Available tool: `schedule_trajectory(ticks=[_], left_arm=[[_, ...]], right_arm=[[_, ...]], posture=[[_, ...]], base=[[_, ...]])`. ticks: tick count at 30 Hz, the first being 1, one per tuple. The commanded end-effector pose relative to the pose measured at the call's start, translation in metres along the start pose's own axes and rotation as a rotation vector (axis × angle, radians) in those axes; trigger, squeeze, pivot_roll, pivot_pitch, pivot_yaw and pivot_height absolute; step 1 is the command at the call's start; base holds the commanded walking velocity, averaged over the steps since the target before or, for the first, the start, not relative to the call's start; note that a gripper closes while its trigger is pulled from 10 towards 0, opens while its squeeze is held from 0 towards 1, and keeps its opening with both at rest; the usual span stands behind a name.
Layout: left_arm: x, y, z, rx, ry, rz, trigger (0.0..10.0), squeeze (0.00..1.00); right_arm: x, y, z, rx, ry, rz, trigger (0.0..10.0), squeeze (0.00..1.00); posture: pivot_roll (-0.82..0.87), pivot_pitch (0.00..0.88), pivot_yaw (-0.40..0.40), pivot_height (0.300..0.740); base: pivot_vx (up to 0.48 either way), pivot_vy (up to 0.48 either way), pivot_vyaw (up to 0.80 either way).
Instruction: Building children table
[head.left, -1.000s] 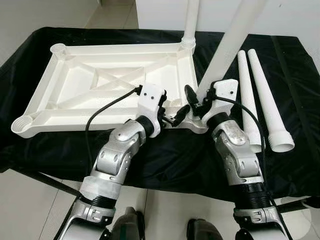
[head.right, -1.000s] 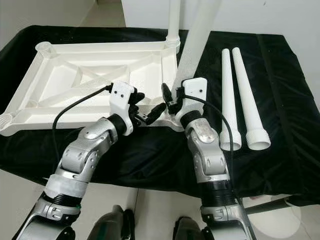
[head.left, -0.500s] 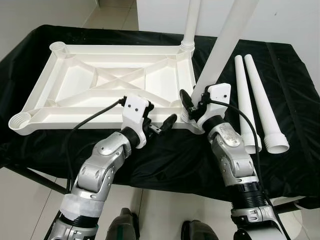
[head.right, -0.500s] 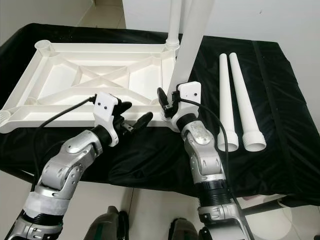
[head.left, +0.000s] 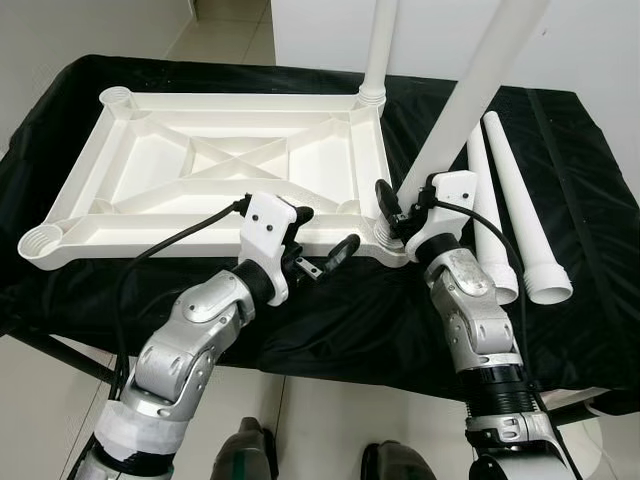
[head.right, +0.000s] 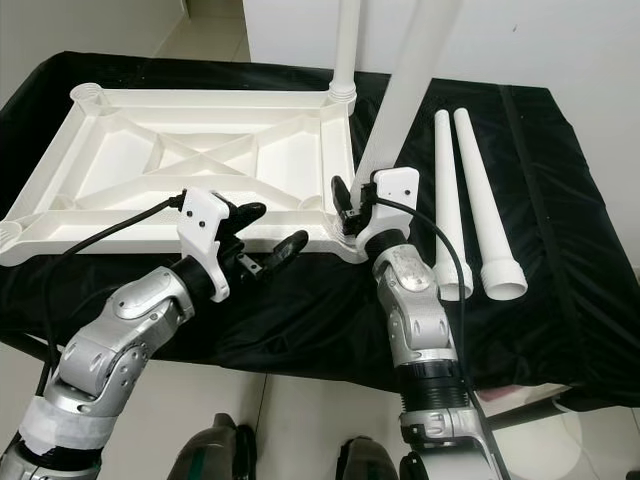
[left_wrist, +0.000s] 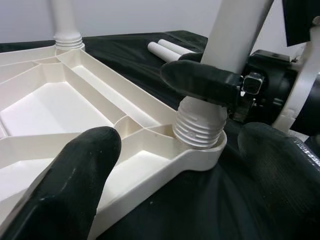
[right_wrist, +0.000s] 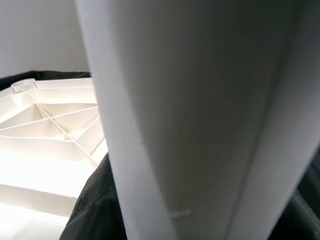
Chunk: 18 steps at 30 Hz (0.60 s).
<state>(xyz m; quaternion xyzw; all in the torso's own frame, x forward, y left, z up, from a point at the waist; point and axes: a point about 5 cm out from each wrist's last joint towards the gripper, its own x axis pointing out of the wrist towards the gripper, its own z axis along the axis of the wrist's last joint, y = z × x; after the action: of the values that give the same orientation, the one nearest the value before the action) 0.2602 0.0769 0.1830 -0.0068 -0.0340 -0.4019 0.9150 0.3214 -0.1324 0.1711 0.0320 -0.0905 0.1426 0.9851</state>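
A white plastic tabletop (head.left: 150, 170) lies upside down on the black-covered table. One white leg (head.left: 380, 40) stands upright in its far right corner socket. My right gripper (head.left: 395, 205) is shut on a second leg (head.left: 470, 100), which leans to the right. That leg's threaded end (left_wrist: 200, 125) sits in the near right corner socket (left_wrist: 210, 150), with threads showing above the rim. My left gripper (head.left: 322, 232) is open just in front of the tabletop's near edge, left of that corner, with nothing between its fingers (left_wrist: 65, 175).
Two loose white legs (head.left: 480, 200) (head.left: 520, 200) lie side by side on the black cloth (head.left: 580, 180) to the right of the tabletop. The table's front edge is close below my arms, with pale floor (head.left: 60, 400) beyond it.
My left gripper has drawn back leftward from the near right corner. The right gripper keeps its hold on the leg, which leans a little more to the right.
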Motion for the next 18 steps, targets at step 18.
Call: schedule_trajectory(ticks=[18], left_arm=[[0.001,-0.013,-0.001,0.019,0.014,-0.238,10.0,0.0]], right_arm=[[-0.002,-0.006,-0.022,-0.04,0.065,-0.005,10.0,0.0]], posture=[[0.04,0.026,0.007,0.74]], base=[[0.0,0.0,0.0]])
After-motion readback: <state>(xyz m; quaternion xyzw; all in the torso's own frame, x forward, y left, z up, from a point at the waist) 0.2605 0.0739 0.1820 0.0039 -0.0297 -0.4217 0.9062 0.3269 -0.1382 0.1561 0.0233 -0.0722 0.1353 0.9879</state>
